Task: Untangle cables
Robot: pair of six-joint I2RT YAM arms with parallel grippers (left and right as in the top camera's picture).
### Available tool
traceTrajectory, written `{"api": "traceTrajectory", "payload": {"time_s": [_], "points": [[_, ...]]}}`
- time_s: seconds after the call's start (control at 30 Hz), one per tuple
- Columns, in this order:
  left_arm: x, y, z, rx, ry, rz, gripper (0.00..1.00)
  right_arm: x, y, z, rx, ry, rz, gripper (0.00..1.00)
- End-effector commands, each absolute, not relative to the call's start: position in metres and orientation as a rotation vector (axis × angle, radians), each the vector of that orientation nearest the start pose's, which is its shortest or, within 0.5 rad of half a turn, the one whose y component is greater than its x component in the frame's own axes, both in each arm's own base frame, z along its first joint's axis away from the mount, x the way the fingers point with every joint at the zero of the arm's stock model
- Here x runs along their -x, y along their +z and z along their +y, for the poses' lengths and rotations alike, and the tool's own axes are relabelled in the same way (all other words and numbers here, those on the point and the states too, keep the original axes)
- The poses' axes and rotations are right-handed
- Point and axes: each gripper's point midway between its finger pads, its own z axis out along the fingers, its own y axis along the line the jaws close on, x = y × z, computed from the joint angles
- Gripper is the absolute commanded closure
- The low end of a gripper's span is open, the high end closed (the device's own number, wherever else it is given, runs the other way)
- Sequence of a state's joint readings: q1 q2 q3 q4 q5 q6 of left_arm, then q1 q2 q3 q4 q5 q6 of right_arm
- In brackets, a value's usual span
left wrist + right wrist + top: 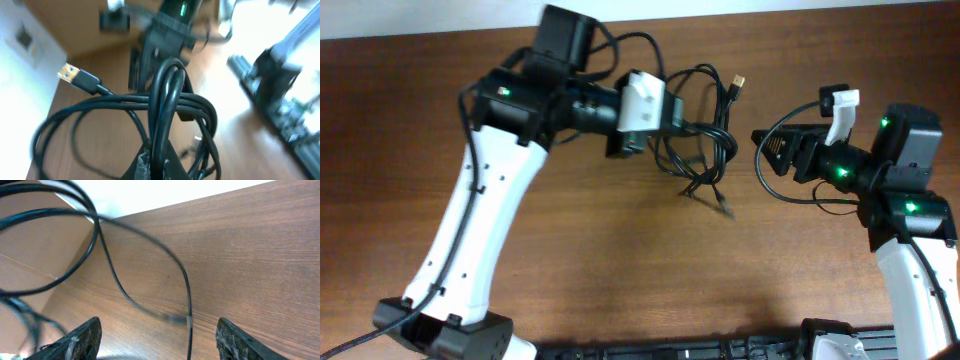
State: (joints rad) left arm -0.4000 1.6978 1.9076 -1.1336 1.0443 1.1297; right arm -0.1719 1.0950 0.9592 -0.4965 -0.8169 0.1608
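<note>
The cables (705,140) are a tangle of thin black cords at the back middle of the table. A gold-tipped USB plug (737,82) sticks out at the top and a loose end (723,208) trails toward the front. My left gripper (680,125) is shut on a bundle of strands (167,100), which rise in a loop from its fingers (145,165); the USB plug (70,74) hangs off to the right. My right gripper (762,150) stands open just right of the tangle. Between its fingertips (85,337) runs one thin blurred cord (187,305), touching neither.
A thin black wire (767,182) loops from the right arm down over the wood. The right arm (172,25) fills the far end of the left wrist view. A dark rail (720,350) lines the table's front edge, and a white wall (420,15) lies behind.
</note>
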Motion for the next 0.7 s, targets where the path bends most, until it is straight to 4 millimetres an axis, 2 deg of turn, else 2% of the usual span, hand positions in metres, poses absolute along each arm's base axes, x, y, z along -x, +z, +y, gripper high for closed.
{"api": "traceTrajectory", "payload": {"time_s": [0.0, 0.17, 0.27, 0.33, 0.5, 0.67], "points": [[-0.257, 0.416, -0.271, -1.579, -1.128, 0.923, 1.0, -0.317, 0.274, 0.078, 0.13, 0.973, 2.06, 0.3], [-0.251, 0.421, -0.272, -1.571, -1.169, 0.886, 1.0, -0.309, 0.294, 0.094, 0.221, 1.112, 1.978, 0.3], [-0.244, 0.421, -0.278, -1.586, -1.183, 0.864, 1.0, -0.309, 0.304, 0.097, 0.205, 1.167, 1.951, 0.29], [-0.239, 0.422, -0.284, -1.602, -1.188, 0.836, 1.0, -0.306, 0.313, 0.101, 0.27, 1.195, 1.905, 0.28], [-0.228, 0.422, -0.294, -1.625, -1.21, 0.802, 1.0, -0.304, 0.326, 0.105, 0.352, 1.201, 1.837, 0.19], [-0.219, 0.425, -0.304, -1.652, -1.208, 0.735, 1.0, -0.302, 0.334, 0.107, 0.401, 1.202, 1.797, 0.16]]}}
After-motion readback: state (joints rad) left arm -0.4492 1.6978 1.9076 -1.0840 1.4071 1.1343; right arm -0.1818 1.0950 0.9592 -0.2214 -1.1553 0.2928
